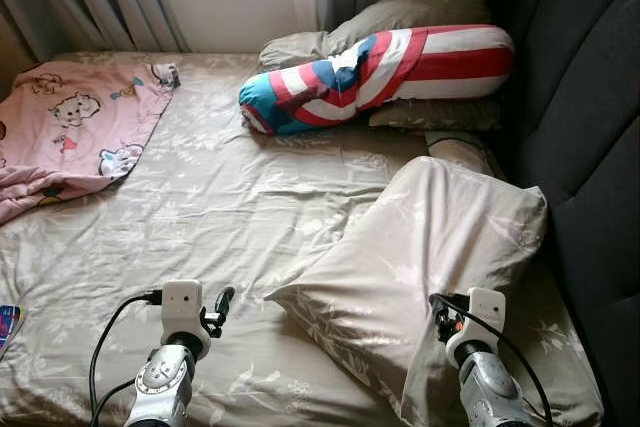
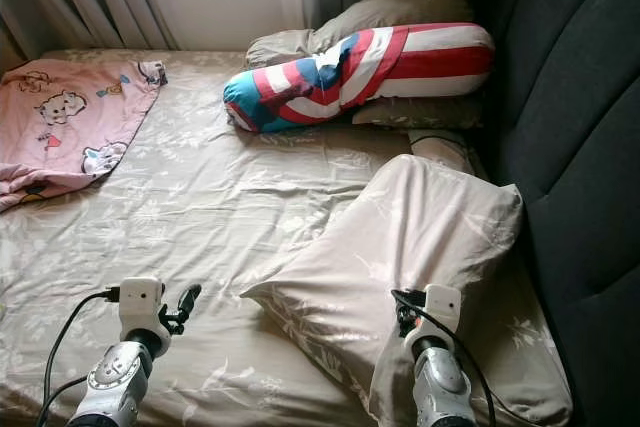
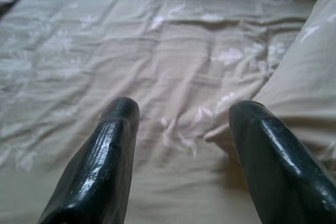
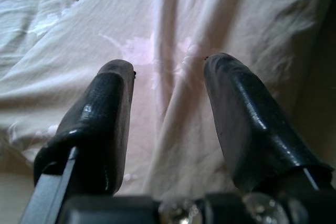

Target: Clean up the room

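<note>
Beige pillow [image 1: 420,267] lies before us on the bed [image 1: 200,207], our right gripper [image 4: 168,72] spread over it, our left gripper [image 3: 181,114] spread just beside its corner.

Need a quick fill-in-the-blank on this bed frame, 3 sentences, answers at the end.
1. The striped bolster lies on top of a beige ____.
2. The pink cartoon blanket is on the robot's ____ side.
3. The right gripper, fingers open, hovers over the large beige ____, while the left gripper is over the bedsheet.

Answers: pillow; left; pillow
</note>
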Available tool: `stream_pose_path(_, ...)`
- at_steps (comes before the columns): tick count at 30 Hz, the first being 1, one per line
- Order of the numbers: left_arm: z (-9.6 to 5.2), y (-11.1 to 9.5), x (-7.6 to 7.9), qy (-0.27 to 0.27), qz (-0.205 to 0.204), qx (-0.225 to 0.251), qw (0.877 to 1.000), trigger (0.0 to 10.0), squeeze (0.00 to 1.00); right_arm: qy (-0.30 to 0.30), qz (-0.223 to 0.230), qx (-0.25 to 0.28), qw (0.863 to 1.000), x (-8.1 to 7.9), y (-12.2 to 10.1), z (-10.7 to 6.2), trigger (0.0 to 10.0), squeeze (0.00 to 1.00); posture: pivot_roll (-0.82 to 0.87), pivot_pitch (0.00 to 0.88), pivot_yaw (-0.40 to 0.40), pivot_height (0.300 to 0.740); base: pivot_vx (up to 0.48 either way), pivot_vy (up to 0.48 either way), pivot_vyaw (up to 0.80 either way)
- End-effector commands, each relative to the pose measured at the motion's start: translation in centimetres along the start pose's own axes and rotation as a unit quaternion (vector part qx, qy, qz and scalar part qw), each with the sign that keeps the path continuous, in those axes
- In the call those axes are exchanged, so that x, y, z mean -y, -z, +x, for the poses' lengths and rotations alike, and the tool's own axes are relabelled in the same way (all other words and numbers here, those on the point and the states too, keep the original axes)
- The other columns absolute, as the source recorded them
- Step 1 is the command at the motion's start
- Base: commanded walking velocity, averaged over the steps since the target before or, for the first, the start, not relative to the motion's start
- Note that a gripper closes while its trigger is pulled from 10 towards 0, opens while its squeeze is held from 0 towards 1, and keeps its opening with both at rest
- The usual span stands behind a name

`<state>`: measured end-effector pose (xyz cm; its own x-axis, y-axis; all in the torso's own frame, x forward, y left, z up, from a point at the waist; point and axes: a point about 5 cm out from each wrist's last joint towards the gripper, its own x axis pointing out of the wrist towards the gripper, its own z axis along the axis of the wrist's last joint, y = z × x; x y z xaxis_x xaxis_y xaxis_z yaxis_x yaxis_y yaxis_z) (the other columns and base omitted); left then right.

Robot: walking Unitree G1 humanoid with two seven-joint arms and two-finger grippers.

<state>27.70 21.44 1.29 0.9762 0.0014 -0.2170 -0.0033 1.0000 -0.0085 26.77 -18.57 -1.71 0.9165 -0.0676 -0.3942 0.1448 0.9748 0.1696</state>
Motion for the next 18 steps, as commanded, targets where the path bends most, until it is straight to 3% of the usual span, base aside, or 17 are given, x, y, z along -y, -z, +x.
stream_pose_path(1,-0.3,-0.1,-0.2,-0.004,-0.008,0.012,1.000,10.0,0.00,0.012,-0.010,-0.011,1.000,0.5,0.6,-0.4,10.0,0.00,0.05,0.060,-0.013,0.740,0.000,0.000,0.00)
stream_pose_path(9,0.2,-1.2,-0.6,-0.001,-0.004,0.032,0.999,10.0,0.00,0.012,-0.014,-0.017,1.000,0.4,1.1,-0.6,10.0,0.00,0.04,0.068,-0.010,0.700,0.000,0.000,0.00)
stream_pose_path(18,1.1,-3.0,-1.0,0.001,0.007,0.052,0.999,10.0,0.00,0.011,-0.015,-0.007,1.000,0.3,0.7,-0.4,10.0,0.00,0.05,0.065,-0.013,0.700,0.000,0.000,0.00)
